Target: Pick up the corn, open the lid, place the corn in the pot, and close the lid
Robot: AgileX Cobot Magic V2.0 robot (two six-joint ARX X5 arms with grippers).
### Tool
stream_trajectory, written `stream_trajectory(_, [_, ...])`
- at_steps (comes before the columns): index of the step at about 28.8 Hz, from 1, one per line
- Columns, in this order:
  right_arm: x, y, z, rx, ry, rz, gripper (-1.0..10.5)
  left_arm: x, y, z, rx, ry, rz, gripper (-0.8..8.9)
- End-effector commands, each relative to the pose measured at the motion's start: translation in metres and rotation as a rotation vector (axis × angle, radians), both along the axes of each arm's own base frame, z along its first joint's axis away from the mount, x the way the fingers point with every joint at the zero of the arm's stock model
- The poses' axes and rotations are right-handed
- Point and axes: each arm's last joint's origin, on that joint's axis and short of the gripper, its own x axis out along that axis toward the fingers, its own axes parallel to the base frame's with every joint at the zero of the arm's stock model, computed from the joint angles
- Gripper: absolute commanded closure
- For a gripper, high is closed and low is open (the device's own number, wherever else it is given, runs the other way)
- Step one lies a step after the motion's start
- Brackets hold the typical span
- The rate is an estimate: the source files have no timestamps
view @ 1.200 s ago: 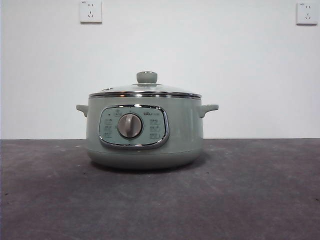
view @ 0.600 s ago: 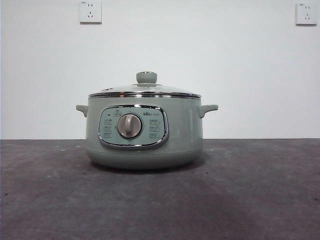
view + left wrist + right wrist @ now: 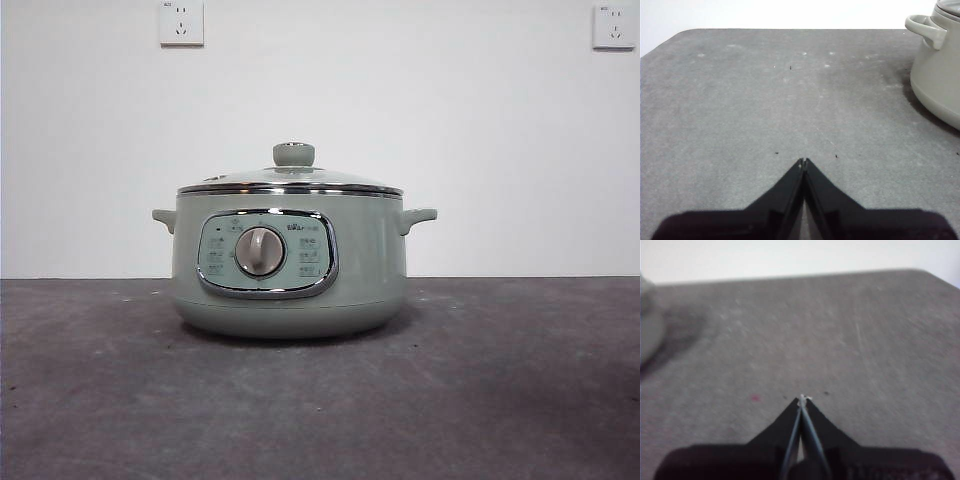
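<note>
Front view: the pot (image 3: pixel 289 270) is seen standing upright on the dark grey table (image 3: pixel 500 400), dial panel facing the camera, a small handle showing at each side.
Lid: the lid (image 3: pixel 291 180) is seated on the pot's rim, chrome edge level, knob upward; the pot is closed.
Corn: not seen in any view; whether it lies inside the pot cannot be told.
Left gripper: the left gripper (image 3: pixel 804 161) is held above bare table, jaws pressed together at the tips, nothing between them; one handle and part of the pot's wall are seen off to one side, well apart from it.
Right gripper: the right gripper (image 3: pixel 802 399) is likewise closed on nothing, over bare table; this picture is blurred.
Wall: two white sockets are noted behind.
</note>
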Motion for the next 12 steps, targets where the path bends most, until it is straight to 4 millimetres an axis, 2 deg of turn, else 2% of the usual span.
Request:
stream_trajectory(1, [-0.0015, -0.0008, -0.0006, -0.055, 0.0, -0.001, 9.5, 0.0004, 0.0003, -0.0032, 0.001, 0.007, 0.002, 8.16])
stream_trajectory(12, [-0.0055, 0.0001, 0.0008, -0.042, -0.029, 0.044, 9.5, 0.0004, 0.0003, -0.0033, 0.001, 0.009, 0.002, 8.16])
